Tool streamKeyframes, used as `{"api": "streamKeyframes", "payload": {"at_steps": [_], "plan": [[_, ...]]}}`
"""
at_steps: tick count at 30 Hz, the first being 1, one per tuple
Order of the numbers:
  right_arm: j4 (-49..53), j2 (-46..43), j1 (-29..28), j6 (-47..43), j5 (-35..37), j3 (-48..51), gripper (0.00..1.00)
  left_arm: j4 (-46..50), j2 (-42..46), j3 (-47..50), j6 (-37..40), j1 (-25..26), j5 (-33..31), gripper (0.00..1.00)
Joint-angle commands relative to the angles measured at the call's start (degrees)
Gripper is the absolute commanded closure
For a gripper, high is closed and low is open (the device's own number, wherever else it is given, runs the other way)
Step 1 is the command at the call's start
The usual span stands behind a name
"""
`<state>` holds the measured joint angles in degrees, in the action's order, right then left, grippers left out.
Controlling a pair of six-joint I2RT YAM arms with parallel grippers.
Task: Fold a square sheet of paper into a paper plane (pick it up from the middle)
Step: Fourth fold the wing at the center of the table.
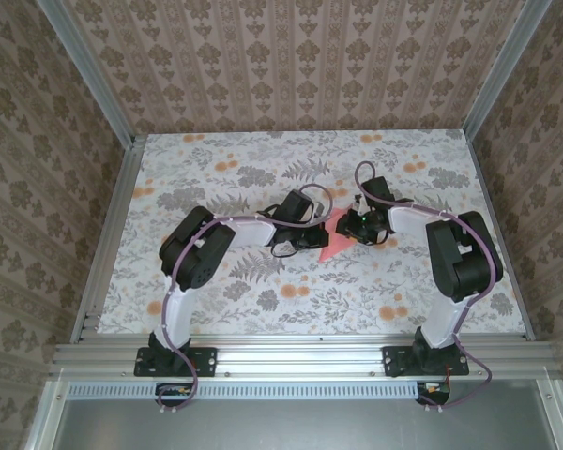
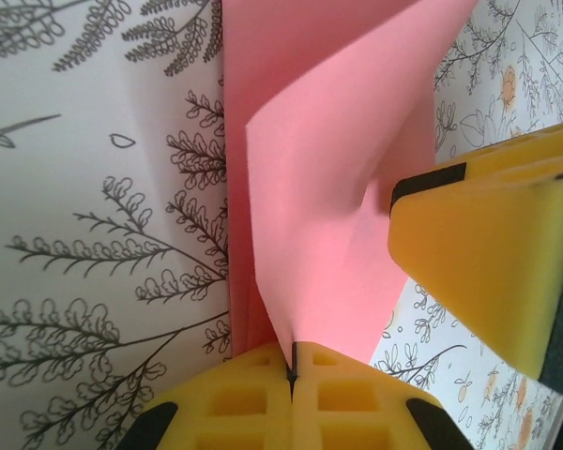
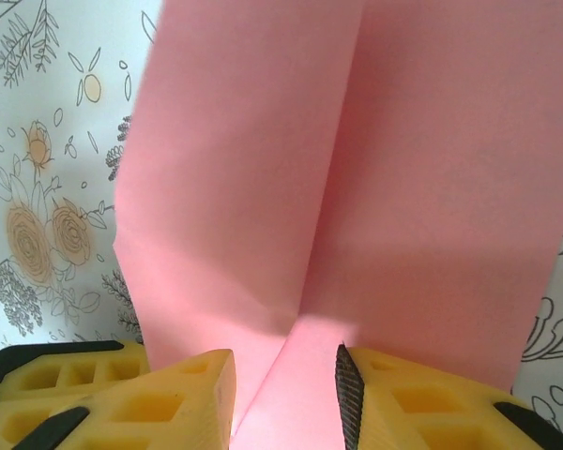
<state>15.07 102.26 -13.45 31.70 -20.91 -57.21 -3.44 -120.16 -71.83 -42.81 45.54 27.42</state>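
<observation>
On the left, the left jaws are shut tight on the paper [image 2: 319, 206], pinching a folded edge so that the sheet stands up from the desk [image 1: 216, 164] in a shallow V with a crease running away from the grip. In the top view the paper [image 1: 334, 246] lies near the middle of the desk, between the two arms, and shows as a small pink wedge. To the right of it, the right jaws stand apart: the wrist view shows a gap between the two yellow fingers [image 3: 183, 394], with the paper [image 3: 263, 187] and its centre crease passing between them but not clamped. One of those fingers [image 2: 488, 253] also sits just beside the paper's right edge in the left wrist view.

By my reading the job is partway done. The sheet is lifted and has a lengthwise crease and at least one flap turned over, but it is too broad to be a dart. The narrowing wing folds and the final flattening are likely left to do.
</observation>
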Motion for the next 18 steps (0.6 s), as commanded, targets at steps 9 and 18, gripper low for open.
{"api": "streamKeyframes", "payload": {"at_steps": [9,18], "plan": [[7.51,4.21,-1.89,-2.04,5.80,-5.77,0.63,4.85,-1.79,-2.16,2.12,-0.56,0.94,0.95],[11.54,6.71,-2.05,-0.40,11.13,-6.62,0.61,4.57,-2.18,-2.58,2.11,-0.66,1.38,0.94]]}}
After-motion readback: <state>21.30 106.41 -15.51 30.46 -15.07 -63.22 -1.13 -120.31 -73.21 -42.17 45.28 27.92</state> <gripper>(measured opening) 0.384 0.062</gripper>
